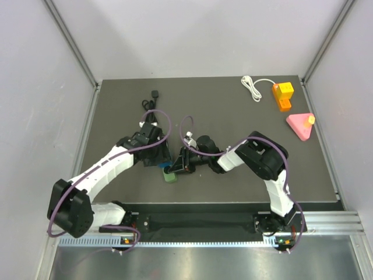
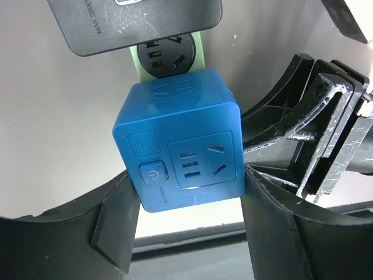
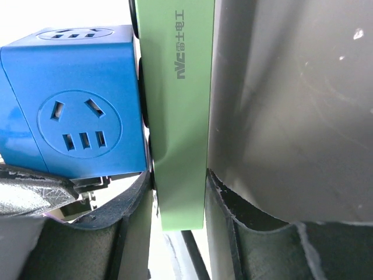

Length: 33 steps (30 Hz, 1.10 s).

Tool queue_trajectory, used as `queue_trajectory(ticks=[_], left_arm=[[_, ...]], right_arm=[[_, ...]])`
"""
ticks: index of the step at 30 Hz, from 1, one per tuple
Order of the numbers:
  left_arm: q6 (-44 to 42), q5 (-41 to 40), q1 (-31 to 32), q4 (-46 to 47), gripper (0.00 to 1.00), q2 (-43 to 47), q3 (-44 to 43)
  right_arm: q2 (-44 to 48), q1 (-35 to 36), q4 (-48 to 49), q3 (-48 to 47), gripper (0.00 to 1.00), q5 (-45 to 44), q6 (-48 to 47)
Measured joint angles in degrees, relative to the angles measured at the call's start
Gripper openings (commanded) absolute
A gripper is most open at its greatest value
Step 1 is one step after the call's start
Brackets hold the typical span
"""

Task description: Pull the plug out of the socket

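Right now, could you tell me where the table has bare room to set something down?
Free: the far strip of the dark grey table between the black cable and coiled white cable, and the near right corner below the pink triangular block. Crowded: the centre, left pincer on the blue cube adapter, right pincer on the green socket strip.

Smooth, faintly glossy plastic showing on blue plug cube (image 2: 178, 140); matt plastic on green socket (image 3: 180, 116). Rough-edged matt black plastic forming left claw fingers (image 2: 274, 233). Dark tabletop (image 1: 233, 99) looking matt.
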<state>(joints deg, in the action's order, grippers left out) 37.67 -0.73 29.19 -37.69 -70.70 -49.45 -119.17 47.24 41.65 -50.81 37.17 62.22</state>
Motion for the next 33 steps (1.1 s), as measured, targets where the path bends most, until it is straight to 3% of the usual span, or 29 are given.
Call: queue_trajectory(ticks=[14, 19, 22, 29, 33], left_arm=[[0.2, 0.9, -1.6, -1.8, 0.00, 2.2, -3.0], [4.3, 9.9, -8.8, 7.7, 0.00, 7.6, 5.4], [4.8, 11.6, -10.2, 7.0, 0.00, 7.4, 5.6], [0.2, 10.3, -9.1, 5.4, 0.00, 8.3, -5.4], [-0.7, 10.4, -8.6, 5.5, 0.00, 9.6, -7.0]], right_arm=[[1.6, -0.4, 1.2, -0.2, 0.00, 0.0, 2.7], [1.6, -1.3, 1.6, 0.3, 0.00, -0.4, 3.5], [1.3, -1.3, 0.5, 0.5, 0.00, -1.0, 3.3], [0.7, -2.7, -5.5, -0.8, 0.00, -2.2, -0.1], [1.0, -2.8, -8.3, -2.3, 0.00, -2.9, -2.2]])
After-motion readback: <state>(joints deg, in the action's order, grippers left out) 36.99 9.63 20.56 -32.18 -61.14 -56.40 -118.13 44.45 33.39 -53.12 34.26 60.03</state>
